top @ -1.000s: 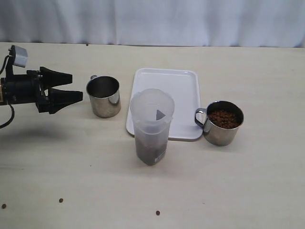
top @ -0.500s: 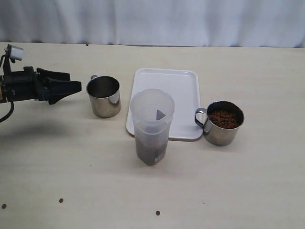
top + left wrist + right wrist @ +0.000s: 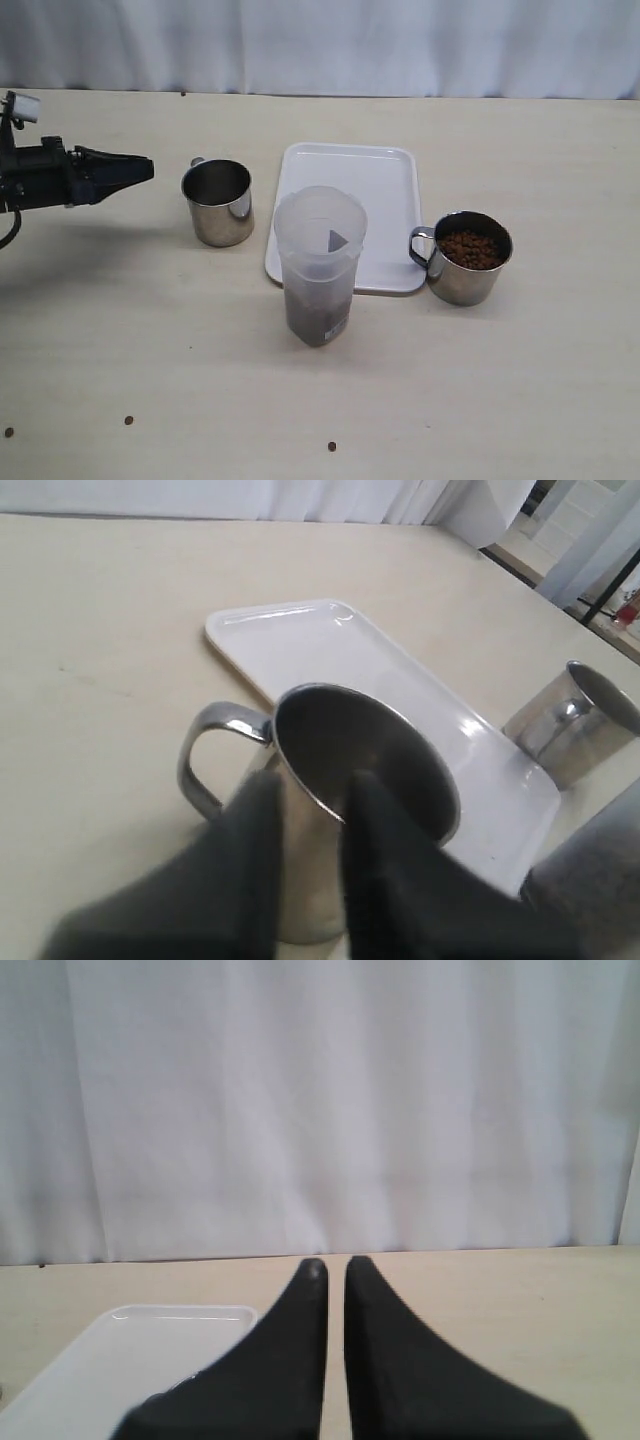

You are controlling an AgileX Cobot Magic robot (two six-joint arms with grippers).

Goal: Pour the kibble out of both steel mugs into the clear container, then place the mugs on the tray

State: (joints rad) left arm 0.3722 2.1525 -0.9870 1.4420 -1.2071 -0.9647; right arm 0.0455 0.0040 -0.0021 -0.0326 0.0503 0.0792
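Left gripper hangs at the far left of the table, jaws pinched nearly together on nothing, tips pointing at the left mug but apart from it. That mug is empty and sits just left of the tray. The right mug is by the tray's near right corner, full of kibble. The container stands at the tray's near edge, with some kibble at the bottom. A few stray pellets lie along the near side. Right gripper is clenched and empty.
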